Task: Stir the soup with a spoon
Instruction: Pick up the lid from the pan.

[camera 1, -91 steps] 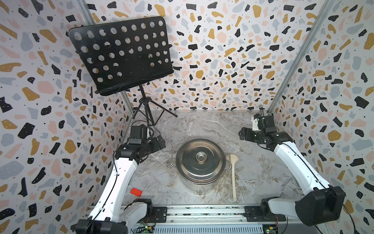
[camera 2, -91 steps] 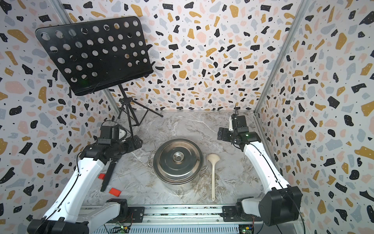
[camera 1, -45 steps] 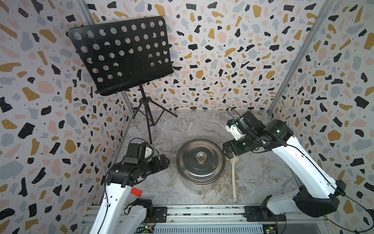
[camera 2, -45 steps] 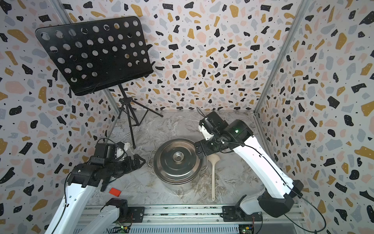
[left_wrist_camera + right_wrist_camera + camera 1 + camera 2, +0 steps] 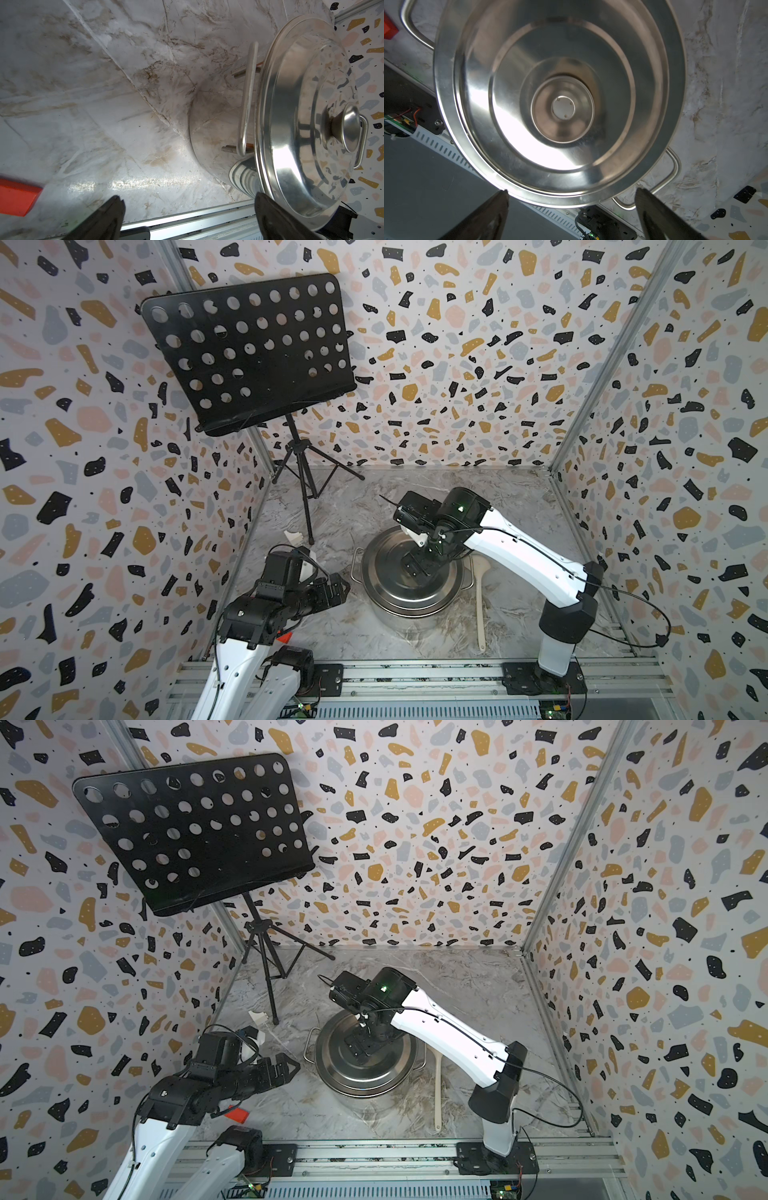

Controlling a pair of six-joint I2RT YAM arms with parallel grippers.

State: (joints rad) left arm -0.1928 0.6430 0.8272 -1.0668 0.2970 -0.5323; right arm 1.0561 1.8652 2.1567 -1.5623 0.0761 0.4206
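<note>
1. The spoon (image 5: 480, 605) lies flat on the tabletop (image 5: 515, 626) just beside the pot (image 5: 405, 620), on the right arm's side. Its handle end points toward the rail (image 5: 415, 674) and nothing touches it.
2. The lid (image 5: 395, 593) sits on the pot, so any soup is hidden. It probably has to come off before stirring can begin.
3. The right hand (image 5: 419, 566) hangs over the lid with its jaws spread wide and empty. The knob (image 5: 563, 108) lies below it in the right wrist view, and they do not touch.
4. The left hand (image 5: 338, 590) is also wide open and holds nothing. It is near the pot's wire loop handle (image 5: 248, 99) but apart from it.
5. The spoon looks like light, stiff plastic. Its slim, smooth handle could swivel in a pinch, so a firm hold across the upper-middle of the handle seems best. Because it lies flat, the fingertips would have to reach right down to the tabletop.
6. The lid is thin polished steel and likely slippery. The waist under the knob is the only sensible place to take hold of it.
</note>
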